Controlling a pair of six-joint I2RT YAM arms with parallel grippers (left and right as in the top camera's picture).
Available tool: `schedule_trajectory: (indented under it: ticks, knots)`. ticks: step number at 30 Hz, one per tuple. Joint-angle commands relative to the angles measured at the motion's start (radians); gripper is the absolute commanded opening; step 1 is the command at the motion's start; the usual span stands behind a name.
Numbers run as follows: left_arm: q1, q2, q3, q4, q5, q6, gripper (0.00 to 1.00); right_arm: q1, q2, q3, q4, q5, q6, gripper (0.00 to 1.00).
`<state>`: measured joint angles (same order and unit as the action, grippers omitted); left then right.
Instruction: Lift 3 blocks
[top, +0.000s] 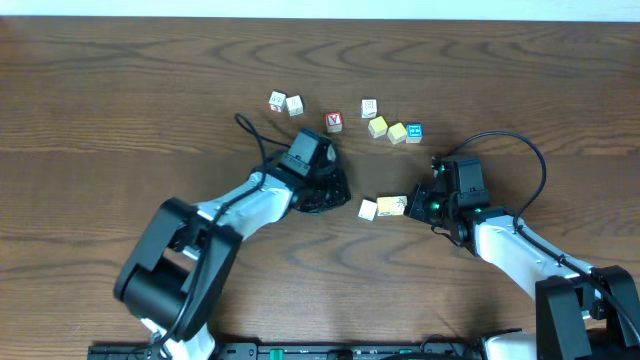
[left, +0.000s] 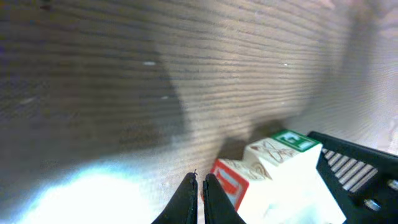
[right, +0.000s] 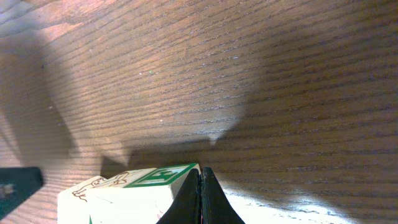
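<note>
Two blocks lie side by side on the wooden table between my arms: a white one (top: 367, 209) and a cream one (top: 391, 206). In the left wrist view the nearer block (left: 233, 183) shows a red-framed face and the farther one (left: 283, 149) a green-marked top. My left gripper (top: 340, 195) (left: 200, 186) is shut and empty, its tips just left of the nearer block. My right gripper (top: 413, 205) (right: 200, 182) is shut too, its tips against the side of the green-marked block (right: 165, 177). I cannot tell whether either gripper touches a block firmly.
Farther back lie loose cubes: a pair (top: 285, 103) at the left, a red-faced cube (top: 334, 122), a pale cube (top: 369, 108), two yellow cubes (top: 387, 130) and a blue-faced cube (top: 414, 132). The left arm's cable (top: 250, 135) loops over the table.
</note>
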<state>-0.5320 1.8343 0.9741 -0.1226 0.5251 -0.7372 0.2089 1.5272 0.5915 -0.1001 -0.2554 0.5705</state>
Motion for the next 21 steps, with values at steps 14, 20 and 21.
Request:
schedule_trajectory:
  ticks: [14,20,21]
  knots:
    - [-0.168,-0.028,-0.008,-0.206,-0.089,-0.094,0.07,0.008,0.006,-0.005,0.003,-0.007,0.005,0.01]
    - [-0.232,-0.024,-0.008,-0.144,-0.159,-0.103,0.07,0.008,0.006,-0.005,0.003,-0.007,0.004,0.01]
    - [-0.236,-0.024,-0.008,-0.134,-0.167,-0.103,0.07,0.008,0.006,-0.005,0.003,-0.008,0.005,0.01]
